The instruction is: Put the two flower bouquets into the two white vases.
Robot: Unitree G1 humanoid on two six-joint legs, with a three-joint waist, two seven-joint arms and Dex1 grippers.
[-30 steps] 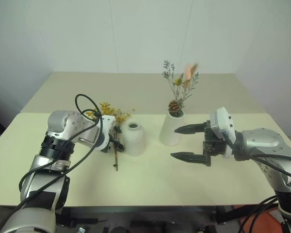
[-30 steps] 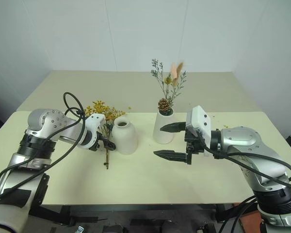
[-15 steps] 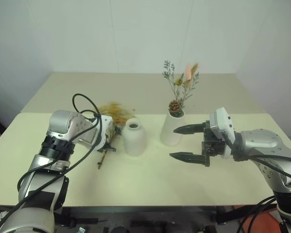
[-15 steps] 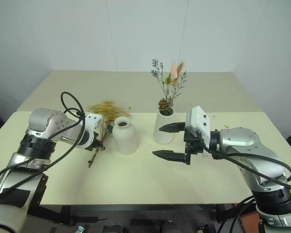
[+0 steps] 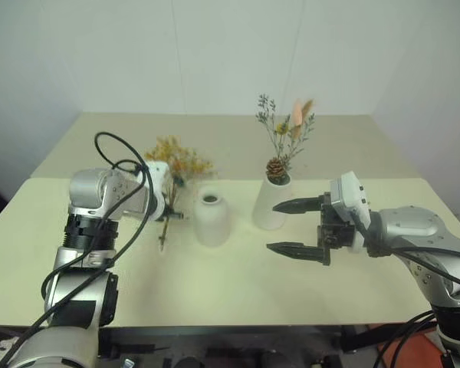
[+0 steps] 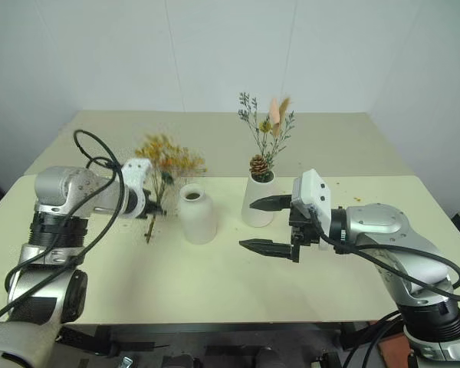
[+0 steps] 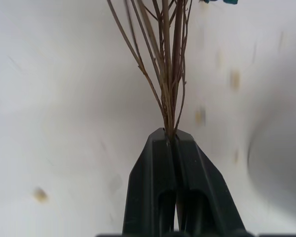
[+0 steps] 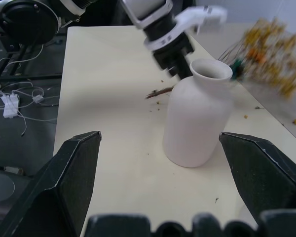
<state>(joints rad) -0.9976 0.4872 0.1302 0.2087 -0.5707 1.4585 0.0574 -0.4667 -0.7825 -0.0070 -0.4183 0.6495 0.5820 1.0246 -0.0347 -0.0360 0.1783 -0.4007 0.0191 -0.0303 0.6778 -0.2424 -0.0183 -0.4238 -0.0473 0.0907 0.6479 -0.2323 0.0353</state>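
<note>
While the right gripper (image 5: 294,227) gapes, the left gripper (image 7: 170,140) pinches the yellow bouquet (image 5: 179,159) nearly flat, low over the table.

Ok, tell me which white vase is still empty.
The squat rounded vase with the narrow neck is empty. The taller cone vase beside it already holds the sparse bouquet with the pinecone.

Head stereo pair: high, looking forward and down over the table (image 5: 230,261) toward a white wall; both eyes share the whole tabletop, slightly offset sideways.

Left wrist camera: very close, looking along the left gripper (image 7: 170,140) down at the tabletop, brown stems (image 7: 165,59) rising from the pressed-together fingertips.

Right wrist camera: raised above the table, facing across the table between the wide-apart fingers of the right gripper (image 8: 172,182). It shares with the head pair the squat vase (image 8: 200,118), the yellow bouquet (image 8: 271,54) and the left gripper.
</note>
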